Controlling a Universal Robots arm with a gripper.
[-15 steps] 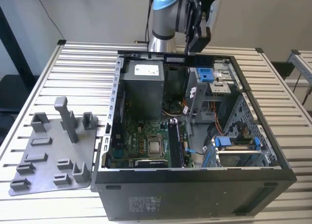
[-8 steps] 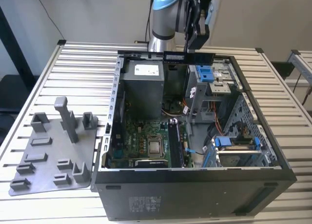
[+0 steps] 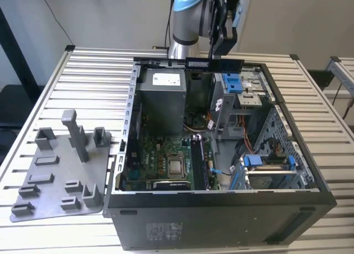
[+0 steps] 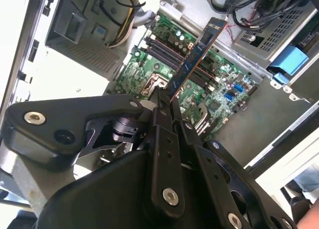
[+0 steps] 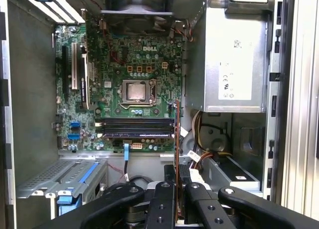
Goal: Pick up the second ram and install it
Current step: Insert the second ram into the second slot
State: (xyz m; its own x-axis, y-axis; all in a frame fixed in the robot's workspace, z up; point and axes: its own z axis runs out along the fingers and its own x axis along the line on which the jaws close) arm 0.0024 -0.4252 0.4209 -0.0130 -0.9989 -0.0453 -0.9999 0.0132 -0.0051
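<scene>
The gripper (image 3: 223,43) clamps the second ram (image 3: 214,64) above the open case (image 3: 221,221), near its white-labelled power supply (image 3: 160,102).

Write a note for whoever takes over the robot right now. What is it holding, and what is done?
Gripper: shut on the second ram.
Where things are: in the exterior view the ram hangs level in the air, over the far rim of the open computer case. In both wrist views it sits above the motherboard, touching nothing else.
Done: the ram is picked up and over the case.
Left: the ram is not yet in the memory slots. I cannot tell whether another stick already sits there.
</scene>
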